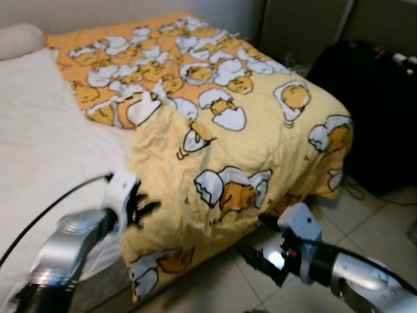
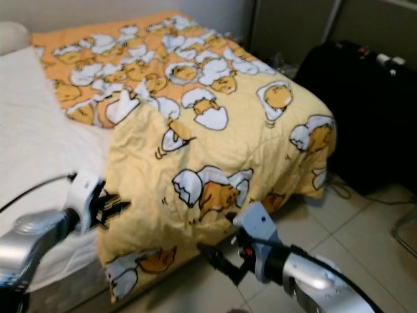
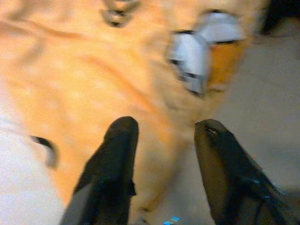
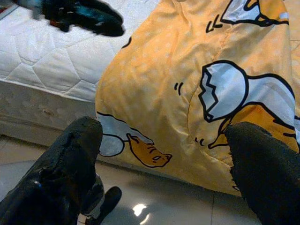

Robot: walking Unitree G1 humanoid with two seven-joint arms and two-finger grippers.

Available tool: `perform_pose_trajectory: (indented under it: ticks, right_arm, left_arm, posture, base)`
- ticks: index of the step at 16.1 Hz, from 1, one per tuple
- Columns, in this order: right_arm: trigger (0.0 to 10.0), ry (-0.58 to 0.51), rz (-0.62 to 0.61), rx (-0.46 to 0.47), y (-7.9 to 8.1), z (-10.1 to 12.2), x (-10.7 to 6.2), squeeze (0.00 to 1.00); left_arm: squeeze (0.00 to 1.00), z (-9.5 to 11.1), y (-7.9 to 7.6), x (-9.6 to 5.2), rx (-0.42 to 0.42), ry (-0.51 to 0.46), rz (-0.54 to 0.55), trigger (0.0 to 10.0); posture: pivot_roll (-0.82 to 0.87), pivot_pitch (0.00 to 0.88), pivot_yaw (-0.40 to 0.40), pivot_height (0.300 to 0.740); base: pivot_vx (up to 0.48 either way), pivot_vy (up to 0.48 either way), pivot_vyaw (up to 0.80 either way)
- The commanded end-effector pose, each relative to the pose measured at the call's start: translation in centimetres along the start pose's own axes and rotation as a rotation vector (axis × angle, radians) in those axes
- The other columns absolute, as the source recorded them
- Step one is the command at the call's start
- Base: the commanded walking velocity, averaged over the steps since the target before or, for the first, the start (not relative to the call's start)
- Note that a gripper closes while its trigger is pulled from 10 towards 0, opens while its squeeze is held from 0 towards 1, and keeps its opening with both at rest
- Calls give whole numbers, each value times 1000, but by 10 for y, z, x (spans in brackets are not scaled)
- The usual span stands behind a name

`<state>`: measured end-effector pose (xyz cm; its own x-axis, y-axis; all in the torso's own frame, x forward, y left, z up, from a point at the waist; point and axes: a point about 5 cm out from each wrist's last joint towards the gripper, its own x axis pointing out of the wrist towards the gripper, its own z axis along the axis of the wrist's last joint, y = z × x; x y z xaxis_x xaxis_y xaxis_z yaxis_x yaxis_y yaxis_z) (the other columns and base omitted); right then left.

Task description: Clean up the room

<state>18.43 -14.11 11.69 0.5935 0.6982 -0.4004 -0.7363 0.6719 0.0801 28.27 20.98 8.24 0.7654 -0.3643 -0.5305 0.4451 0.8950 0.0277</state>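
Observation:
A yellow and orange quilt (image 1: 221, 124) printed with chicks in eggshells lies rumpled over the foot of the bed and hangs down to the floor. My left gripper (image 1: 142, 208) is open at the quilt's hanging left edge, beside the bare white mattress (image 1: 45, 150); in the left wrist view its fingers (image 3: 119, 140) are spread just before the fabric. My right gripper (image 1: 257, 238) is open low over the floor, just short of the quilt's lower hem. The right wrist view has its wide-apart fingers (image 4: 79, 140) facing the draped quilt (image 4: 187, 84).
A large black bag (image 1: 371, 111) stands on the tiled floor (image 1: 365, 222) right of the bed, with a cable (image 1: 355, 189) by it. A pale pillow (image 1: 19, 39) lies at the head of the mattress. A grey wall runs behind.

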Motion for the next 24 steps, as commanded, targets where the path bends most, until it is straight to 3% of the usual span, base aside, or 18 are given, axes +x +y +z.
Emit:
perform_pose_trajectory:
  ticks: [1, 4, 5, 6, 7, 8, 10, 13, 15, 18, 19, 20, 21, 24]
  right_arm:
    - [10000, -10, 4, -8, -1, 3, 2, 0]
    - [10000, -22, -14, -15, -4, 6, 5, 0]
    - [10000, -27, -21, -13, -5, 7, 5, 0]
    - [10000, -26, -23, -10, -4, 7, 4, 0]
    - [10000, -21, -23, -8, -3, 6, 2, 0]
    - [10000, -18, -24, -6, -2, 6, 1, 0]
    - [10000, -10, -25, 7, 3, 6, -3, 0]
    - [10000, -2, 3, 36, 13, 7, -10, 0]
    - [10000, 5, -16, 49, 17, 8, -18, 0]
    - [10000, 27, -56, 77, 21, 4, -28, 0]
    - [10000, 38, -54, 87, 27, -1, -26, 0]
    - [10000, 42, -52, 90, 29, -2, -26, 0]
    - [10000, 44, -44, 101, 37, -4, -23, 0]
    - [10000, 35, -52, 126, 50, -8, -13, 0]
  left_arm:
    - [1000, -5, 5, 9, 15, 22, 68, 10000]
    - [1000, -8, 12, 39, 83, 70, 230, 10000]
    - [1000, -8, 21, 44, 71, 72, 352, 10000]
    - [1000, -9, 25, 47, 21, 63, 407, 10000]
    - [455, -11, 24, 51, -44, 57, 406, 10000]
    - [0, -15, 24, 53, -61, 78, 412, 10000]
    - [0, -25, 29, 52, -40, 136, 493, 10000]
    - [0, -45, 36, 44, -179, 204, 595, 10000]
    - [0, -50, 34, 45, -236, 202, 582, 10000]
    - [0, -59, 23, 49, -239, 238, 516, 10000]
    - [0, -65, 20, 48, -238, 261, 514, 4039]
    - [0, -66, 20, 48, -241, 265, 516, 3255]
    - [0, -66, 19, 48, -261, 250, 509, 0]
    - [0, -55, 15, 54, -249, 188, 444, 0]
  posture:
    - [-63, 62, 20, 740]
    - [-84, 75, 15, 740]
    - [-89, 79, 14, 740]
    - [-95, 86, 12, 740]
    - [-98, 88, 12, 740]
    - [-113, 96, 12, 740]
    - [-143, 122, 3, 740]
    - [-180, 154, -13, 740]
    - [-218, 174, -31, 740]
    - [-267, 189, -40, 740]
    - [-280, 199, -37, 740]
    - [-280, 199, -37, 740]
    - [-277, 199, -25, 740]
    - [-255, 187, 11, 740]
  base:
    - [0, 0, 0]
    - [0, 0, 0]
    - [0, 0, 0]
    - [0, 0, 0]
    - [0, 0, 0]
    - [0, 0, 0]
    - [0, 0, 0]
    - [0, 0, 0]
    - [0, 0, 0]
    - [0, 0, 0]
    - [0, 0, 0]
    - [0, 0, 0]
    - [0, 0, 0]
    - [0, 0, 0]
